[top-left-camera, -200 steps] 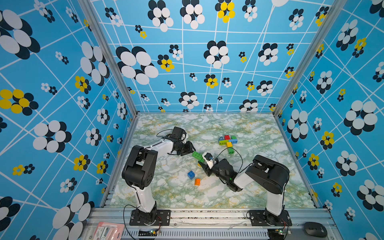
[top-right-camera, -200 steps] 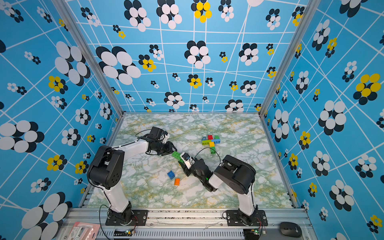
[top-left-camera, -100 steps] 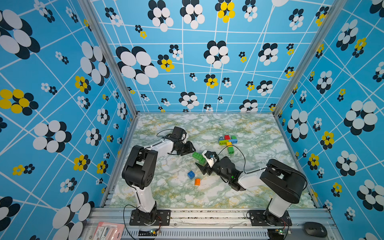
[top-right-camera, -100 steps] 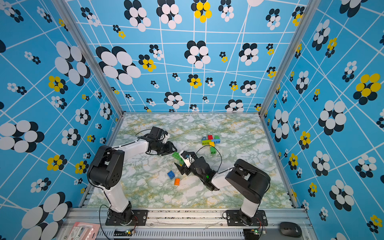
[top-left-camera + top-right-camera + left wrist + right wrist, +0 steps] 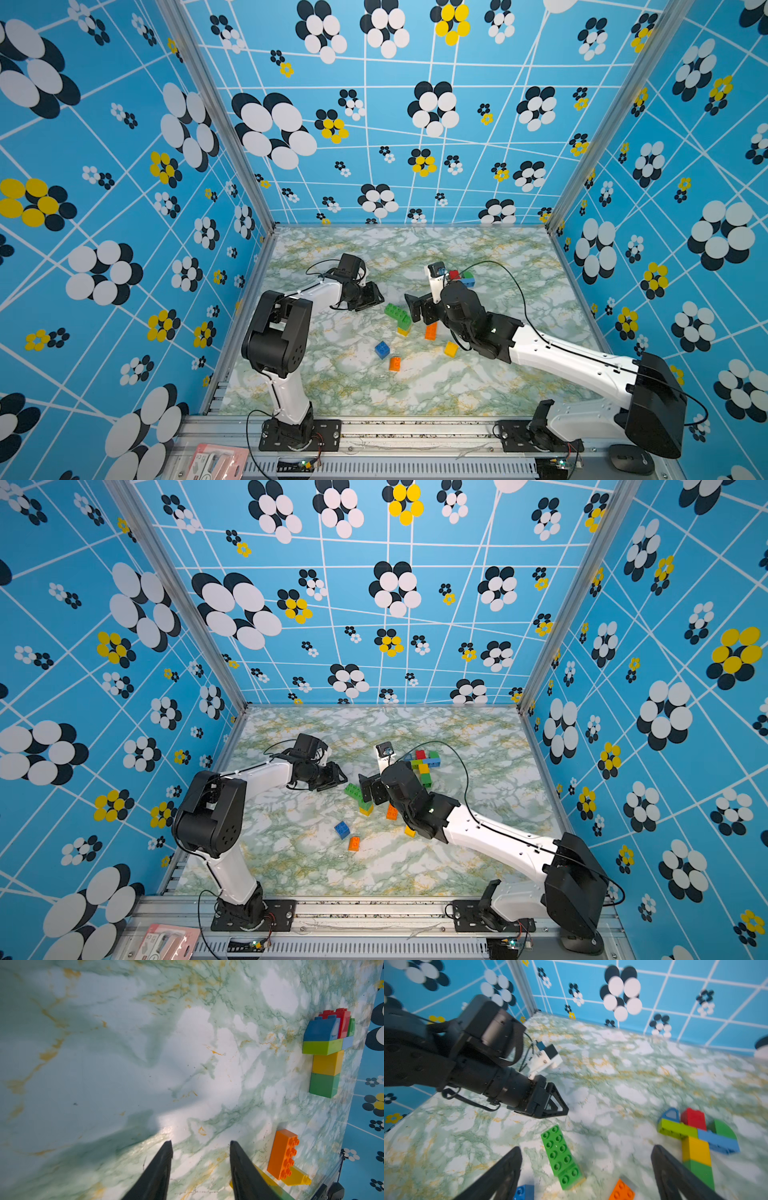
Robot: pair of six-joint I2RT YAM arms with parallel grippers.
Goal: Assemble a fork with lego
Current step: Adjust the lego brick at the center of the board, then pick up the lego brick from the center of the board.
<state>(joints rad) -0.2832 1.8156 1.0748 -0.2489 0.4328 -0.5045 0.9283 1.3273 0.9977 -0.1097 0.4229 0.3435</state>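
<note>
Worktop (image 5: pixel 415 399): marble, with all the lego in its middle and back.

Right arm (image 5: pixel 561 361) reaches in high from the front right. The right jaws are spread wide and pinch nothing. Left arm (image 5: pixel 316 291) comes in from the other side. The left jaws are part-spread with a clear gap in the left wrist view, and they are also empty.

Part-built fork (image 5: pixel 424 766): lies flat on the worktop behind the right wrist. It has a lime crossbar, blue, red and green prongs, then yellow and green as a handle stub.

Key relation: the green oblong brick (image 5: pixel 559 1157) lies ahead of the right jaws, inside the line of their gap. As far as I can tell it touches neither finger. Its long axis runs roughly along the way those jaws point, slightly skewed, with the far end toward the left jaws. My read is that the right jaws would close across its short width. The left arm is nearer; the right jaws are well above the brick. The left jaws are near its far end but apart from it.

Its near end seems to be seated on a yellow base brick (image 5: pixel 403 331).

Loose nearby:
- orange oblong brick (image 5: pixel 431 331)
- loose yellow brick (image 5: pixel 451 348)
- blue brick (image 5: pixel 382 349)
- small orange brick (image 5: pixel 395 363)

Hard to read:
- The right wrist view is motion-blurred.
- The fork is mostly hidden by the wrist in a top view.
- The yellow base brick is largely covered.
</note>
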